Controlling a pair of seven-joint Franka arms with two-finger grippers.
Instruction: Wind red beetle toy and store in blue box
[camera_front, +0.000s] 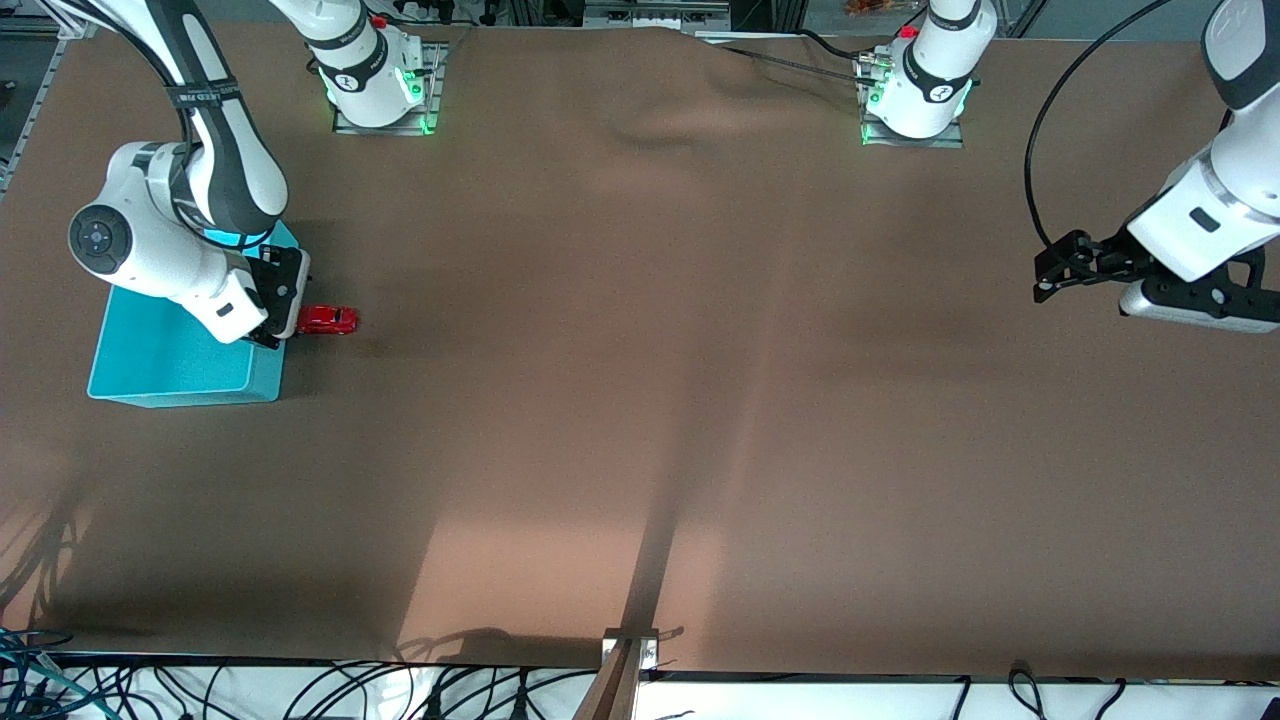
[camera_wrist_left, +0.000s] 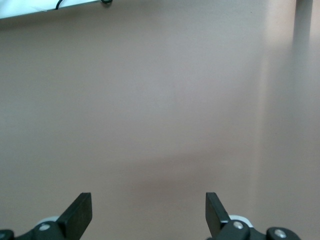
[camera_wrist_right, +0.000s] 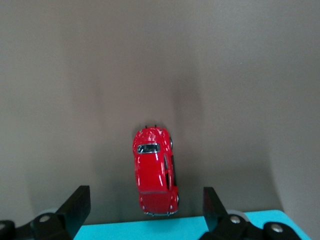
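Observation:
The red beetle toy (camera_front: 328, 320) stands on the table right beside the blue box (camera_front: 170, 360), on the box's side toward the left arm's end. My right gripper (camera_front: 281, 312) hangs open and empty over the box's wall next to the toy. In the right wrist view the toy (camera_wrist_right: 154, 171) lies just ahead of the open right gripper (camera_wrist_right: 145, 199), with the box rim (camera_wrist_right: 150, 231) under the jaws. My left gripper (camera_front: 1046, 279) waits open and empty above bare table at the left arm's end; the left wrist view shows the gripper (camera_wrist_left: 148, 201) over bare cloth only.
The brown table cloth (camera_front: 640, 400) has a wrinkle near the arm bases. A metal bracket (camera_front: 630, 650) and cables lie at the table edge nearest the front camera. The right arm's elbow (camera_front: 150, 240) hangs over the box.

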